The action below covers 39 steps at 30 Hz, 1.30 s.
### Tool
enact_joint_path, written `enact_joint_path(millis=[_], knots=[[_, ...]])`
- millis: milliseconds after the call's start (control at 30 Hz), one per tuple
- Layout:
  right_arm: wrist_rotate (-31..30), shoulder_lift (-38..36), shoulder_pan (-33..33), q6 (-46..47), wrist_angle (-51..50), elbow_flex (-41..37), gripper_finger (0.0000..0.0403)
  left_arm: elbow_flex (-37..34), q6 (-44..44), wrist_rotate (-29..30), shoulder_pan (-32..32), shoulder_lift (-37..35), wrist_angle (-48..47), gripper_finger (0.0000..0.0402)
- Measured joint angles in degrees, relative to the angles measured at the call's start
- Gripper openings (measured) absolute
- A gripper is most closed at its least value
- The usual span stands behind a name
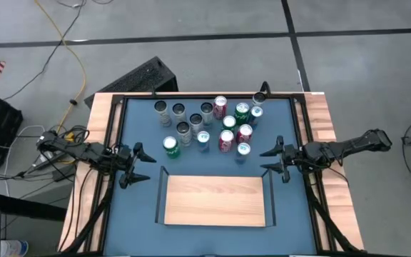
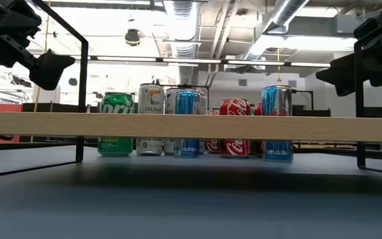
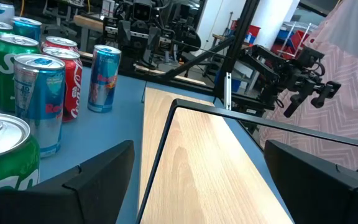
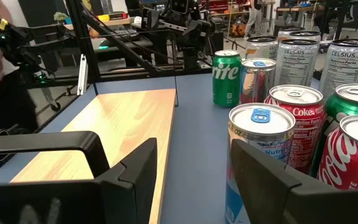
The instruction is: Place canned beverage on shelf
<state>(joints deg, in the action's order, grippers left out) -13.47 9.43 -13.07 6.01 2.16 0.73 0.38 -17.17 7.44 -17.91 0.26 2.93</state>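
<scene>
With the shelf (image 1: 216, 200) bare at the counter's (image 1: 141, 207) near middle and the cans (image 1: 212, 125) clustered beyond it, both tools, left (image 1: 140, 164) wide and right half open, hover empty, so picking a can likely comes next.

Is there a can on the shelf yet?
No. In the high view the shelf shows only bare wood, and all the cans stand grouped on the blue tabletop behind it.
</scene>
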Motion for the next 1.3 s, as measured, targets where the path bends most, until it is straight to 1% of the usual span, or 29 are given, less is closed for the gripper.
enact_joint_path(millis=[200,367,533,633,767,1000,1167,1300], knots=[[0.0,0.0,0.0,0.0,0.0,0.0,0.0207,0.0,-1.3,0.0,0.0,0.0,0.0,0.0346],[0.0,0.0,0.0,0.0,0.0,0.0,0.0207,0.0,-4.6,3.1,0.0,0.0,0.4,0.0346],[0.0,0.0,0.0,0.0,0.0,0.0,0.0207,0.0,-7.0,3.1,0.0,0.0,0.5,0.0346],[0.0,0.0,0.0,0.0,0.0,0.0,0.0207,0.0,-8.2,4.5,0.0,0.0,0.6,0.0346],[0.0,0.0,0.0,0.0,0.0,0.0,0.0207,0.0,-12.2,8.2,0.0,0.0,1.2,0.0346],[0.0,0.0,0.0,0.0,0.0,0.0,0.0207,0.0,-16.8,14.5,0.0,0.0,1.7,0.0346],[0.0,0.0,0.0,0.0,0.0,0.0,0.0207,0.0,-19.7,22.6,0.0,0.0,2.2,0.0346],[0.0,0.0,0.0,0.0,0.0,0.0,0.0207,0.0,-20.4,28.6,0.0,0.0,2.4,0.0346]])
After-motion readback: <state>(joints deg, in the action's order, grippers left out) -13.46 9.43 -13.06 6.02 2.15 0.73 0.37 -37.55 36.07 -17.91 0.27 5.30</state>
